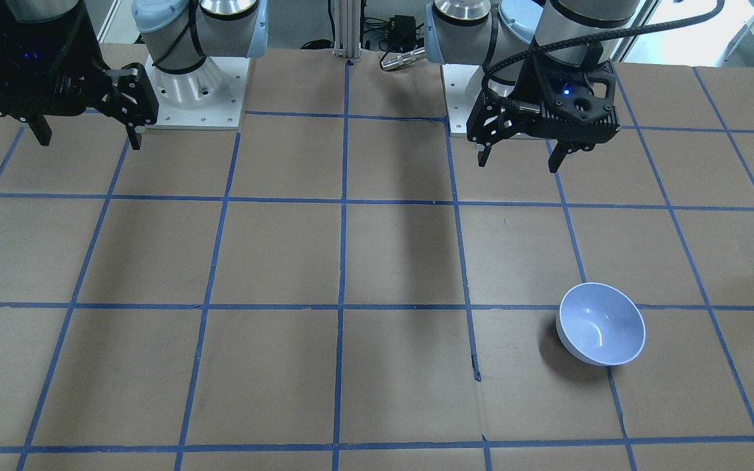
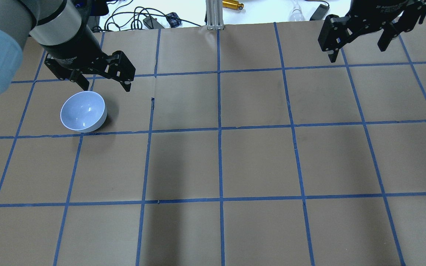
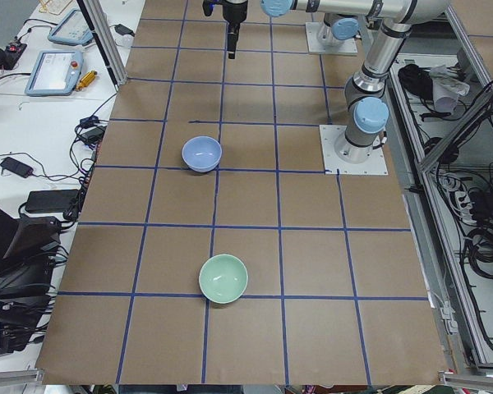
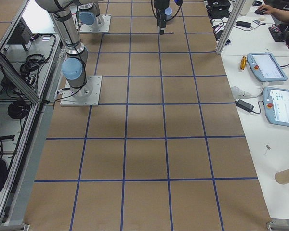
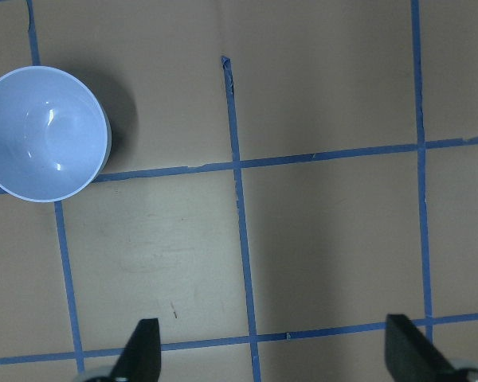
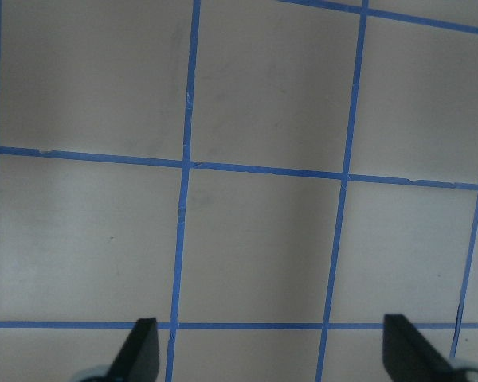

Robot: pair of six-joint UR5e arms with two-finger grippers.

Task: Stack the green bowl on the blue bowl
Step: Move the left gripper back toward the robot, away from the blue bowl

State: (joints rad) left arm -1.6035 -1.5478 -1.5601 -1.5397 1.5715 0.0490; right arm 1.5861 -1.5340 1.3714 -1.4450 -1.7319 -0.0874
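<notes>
Overhead exterior: left gripper [image 2: 107, 87] spread, empty, blue bowl [image 2: 83, 111] nearby, outside its fingers. Green bowl [image 3: 223, 278] well apart. Right gripper [image 2: 358, 51] spread, empty.

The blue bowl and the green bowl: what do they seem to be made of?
Blue bowl: glossy, smooth, likely melamine or glazed ceramic; bright light spots inside show the shine, but don't settle which. Green bowl: same shape, even pale colour, probably the same material; its shine shows only faintly.

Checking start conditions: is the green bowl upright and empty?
Upright and empty: the green bowl sits mouth-up, its bare inside visible in the exterior left view.
</notes>
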